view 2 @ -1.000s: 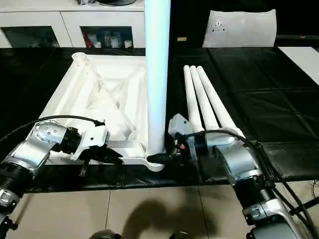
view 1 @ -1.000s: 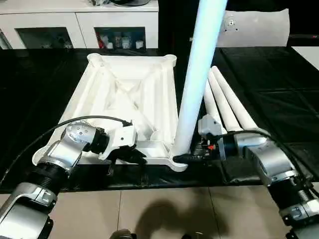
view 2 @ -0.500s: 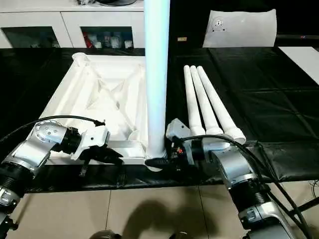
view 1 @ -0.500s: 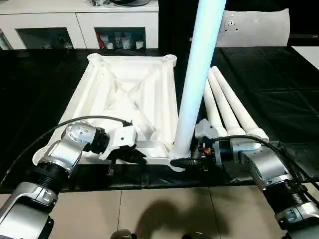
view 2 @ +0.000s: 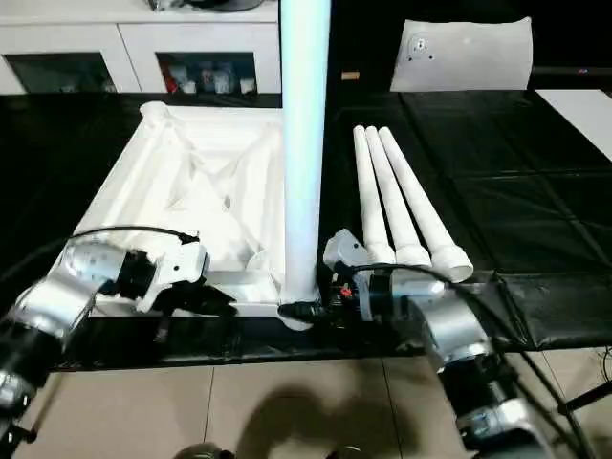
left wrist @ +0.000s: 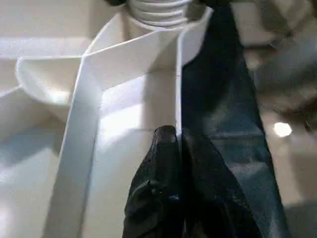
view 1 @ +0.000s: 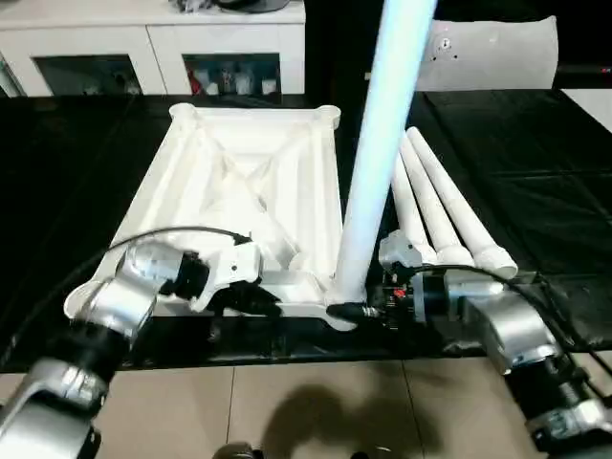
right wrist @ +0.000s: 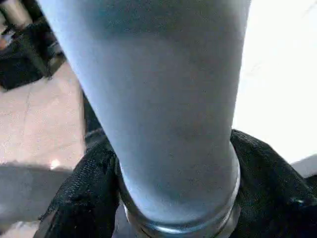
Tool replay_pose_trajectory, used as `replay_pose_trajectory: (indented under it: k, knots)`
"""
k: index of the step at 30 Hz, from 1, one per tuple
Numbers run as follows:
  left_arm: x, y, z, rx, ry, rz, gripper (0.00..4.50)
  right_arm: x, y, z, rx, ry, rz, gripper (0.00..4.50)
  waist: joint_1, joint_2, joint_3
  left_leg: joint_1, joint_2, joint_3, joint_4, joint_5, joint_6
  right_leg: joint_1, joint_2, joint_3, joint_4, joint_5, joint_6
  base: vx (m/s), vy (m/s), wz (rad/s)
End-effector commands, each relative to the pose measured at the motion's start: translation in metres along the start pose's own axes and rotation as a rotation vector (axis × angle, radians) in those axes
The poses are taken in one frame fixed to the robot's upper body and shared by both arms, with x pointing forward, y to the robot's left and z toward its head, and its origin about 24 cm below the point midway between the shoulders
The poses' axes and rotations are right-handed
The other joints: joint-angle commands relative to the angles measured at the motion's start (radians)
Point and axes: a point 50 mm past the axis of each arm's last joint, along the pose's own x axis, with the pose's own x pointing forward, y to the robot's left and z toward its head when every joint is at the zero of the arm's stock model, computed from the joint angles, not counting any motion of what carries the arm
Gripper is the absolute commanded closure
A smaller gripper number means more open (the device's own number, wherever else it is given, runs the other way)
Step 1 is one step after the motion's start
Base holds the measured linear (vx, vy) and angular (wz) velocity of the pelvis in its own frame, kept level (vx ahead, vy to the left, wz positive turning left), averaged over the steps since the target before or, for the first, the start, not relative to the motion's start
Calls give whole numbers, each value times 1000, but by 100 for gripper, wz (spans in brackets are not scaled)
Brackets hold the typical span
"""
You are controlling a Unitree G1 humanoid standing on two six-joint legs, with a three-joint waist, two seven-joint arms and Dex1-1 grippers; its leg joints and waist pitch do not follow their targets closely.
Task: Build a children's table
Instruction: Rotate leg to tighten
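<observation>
The white table top [view 1: 249, 182] lies upside down on the black surface, ribbed underside up. One white leg [view 1: 378, 163] stands upright in its near right corner socket. My right gripper [view 1: 352, 311] is shut on that leg's base; in the right wrist view black fingers [right wrist: 79, 198] wrap both sides of the leg [right wrist: 163, 99]. My left gripper [view 1: 258, 298] is shut on the top's near rim, its fingers [left wrist: 168, 188] pinching the thin rim wall [left wrist: 178, 89]. Three more legs [view 1: 435, 206] lie side by side to the right of the top.
A white cabinet with glass doors [view 1: 153, 48] stands behind the black surface, and a flat white board [view 1: 492, 53] leans at the back right. The surface's front edge runs just below both grippers, with tiled floor [view 1: 306, 411] beyond. A black cable [view 1: 163, 231] arcs over my left arm.
My right forearm has shifted a little left and nearer, staying closed on the upright leg's base. The left gripper keeps its hold on the rim.
</observation>
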Motion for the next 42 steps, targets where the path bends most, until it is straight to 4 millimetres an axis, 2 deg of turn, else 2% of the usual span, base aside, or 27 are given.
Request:
replay_pose_trajectory:
  k: [1,3,4,5,6,7,8,9,10,11,12,13,14,16,17,19,20,21,24,25,26,28,29,31,37,41,42]
  knots:
    - [9,4,7,-89,-64,161,450,24,6,-2,84,-61,-68,169,-9,7,-61,3,35,-10,-74,-211,11,50,-83,50,-92,-368,-166,0,0,0]
    - [13,4,11,-131,-91,226,450,36,7,-3,108,-73,-135,169,-22,6,-59,-1,29,-16,-80,-222,1,52,-81,44,-102,-447,-128,0,0,0]
    - [18,4,14,-169,-115,286,450,47,9,-1,143,-97,-176,169,-26,6,-59,1,31,-15,-80,-224,-1,50,-80,46,-101,-444,-126,0,0,0]
    - [21,3,17,-200,-134,326,450,55,10,0,173,-118,-202,169,-38,7,-57,0,29,-16,-79,-231,1,46,-79,45,-104,-446,-132,0,0,0]
    - [22,3,18,-204,-137,331,450,56,10,1,179,-122,-206,169,-46,7,-57,1,27,-15,-77,-240,7,46,-78,44,-107,-459,-127,0,0,0]
    - [25,2,21,-230,-155,360,450,64,11,4,213,-144,-228,169,-50,-2,-57,0,28,-14,-77,-238,8,46,-78,46,-106,-456,-127,0,0,0]
    - [33,1,30,-276,-185,428,450,79,12,11,248,-170,-270,169,-55,4,-57,-1,27,-15,-76,-236,11,45,-78,45,-105,-462,-129,0,0,0]
    - [37,1,36,-301,-199,474,450,88,13,15,261,-177,-300,169,-62,-4,-56,-5,27,-17,-76,-228,14,46,-78,42,-106,-473,-126,0,0,0]
    - [43,2,46,-330,-217,540,450,98,12,19,277,-175,-355,169,-65,1,-56,-2,26,-17,-76,-223,16,42,-77,42,-109,-470,-123,0,0,0]
    - [44,2,49,-339,-223,561,450,100,11,20,284,-171,-378,169,-69,1,-56,-3,28,-17,-76,-223,16,43,-76,43,-107,-461,-125,0,0,0]
    - [46,3,53,-345,-235,583,450,103,10,21,280,-160,-399,169,-70,-6,-60,-2,26,-14,-74,-217,23,42,-74,44,-109,-438,-130,0,0,0]
    - [48,3,56,-353,-240,597,450,105,9,21,277,-151,-415,169,-67,-3,-61,-1,26,-14,-72,-210,27,41,-76,46,-106,-418,-136,0,0,0]
    - [49,3,62,-341,-247,607,450,106,8,22,263,-151,-413,169,-66,0,-64,-3,26,-11,-70,-188,40,43,-73,49,-100,-342,-156,0,0,0]
    - [50,3,63,-337,-251,600,450,105,8,22,259,-159,-407,113,-63,-1,-68,-6,26,-9,-68,-160,51,45,-71,50,-93,-276,-169,0,0,0]
    - [49,1,63,-310,-244,583,450,102,7,21,239,-158,-415,113,-60,-3,-71,-10,24,-8,-67,-127,65,49,-71,51,-87,-219,-180,0,0,0]
    - [49,1,62,-299,-238,575,450,101,6,20,234,-157,-416,94,-58,-1,-72,-16,25,-9,-66,-92,78,55,-72,49,-81,-169,-190,0,0,0]
    - [48,0,61,-296,-228,571,450,100,6,20,235,-160,-421,82,-57,1,-73,-17,25,-10,-66,-80,80,57,-72,49,-78,-151,-194,0,0,0]
    - [45,-1,56,-302,-203,575,450,95,2,20,221,-167,-444,69,-56,3,-76,-16,27,-10,-64,-57,87,57,-72,50,-71,-89,-212,0,0,0]
    - [41,0,51,-297,-178,576,450,87,-2,20,204,-181,-457,45,-57,3,-75,-18,26,-9,-63,-52,100,59,-71,50,-69,-58,-225,0,0,0]
    - [35,1,45,-281,-149,558,450,74,-7,21,171,-203,-467,34,-57,4,-73,-17,27,-9,-64,-58,100,58,-71,49,-70,-65,-226,0,0,0]
    - [32,2,42,-274,-139,548,450,68,-9,23,162,-215,-464,13,-54,5,-69,-15,27,-9,-67,-89,98,55,-71,49,-76,-110,-215,0,0,0]
    - [30,2,40,-271,-135,540,450,64,-10,23,156,-222,-461,2,-54,5,-68,-12,30,-9,-68,-103,92,54,-71,50,-77,-130,-212,0,0,0]
    - [21,3,30,-229,-98,494,450,44,-10,29,87,-233,-412,2,-49,5,-68,-9,28,-9,-68,-106,91,55,-69,51,-80,-134,-200,0,0,0]
    - [19,4,27,-223,-94,483,450,38,-10,30,58,-231,-388,2,-51,3,-69,-14,27,-11,-68,-95,93,59,-67,51,-74,-107,-199,0,0,0]
    - [7,1,15,-80,-57,326,450,4,-7,34,-74,-145,-232,2,-47,0,-65,-11,29,-9,-69,-121,90,54,-71,53,-82,-184,-175,0,0,0]
    - [-3,0,7,-45,-21,201,450,-11,-9,37,-143,-58,-152,2,-37,3,-65,-7,29,-8,-69,-114,88,49,-68,52,-79,-157,-193,0,0,0]
    - [-6,-1,5,-38,-12,167,450,-13,-10,37,-152,-36,-144,2,-35,6,-66,-6,31,-8,-69,-115,86,50,-70,53,-77,-155,-196,0,0,0]
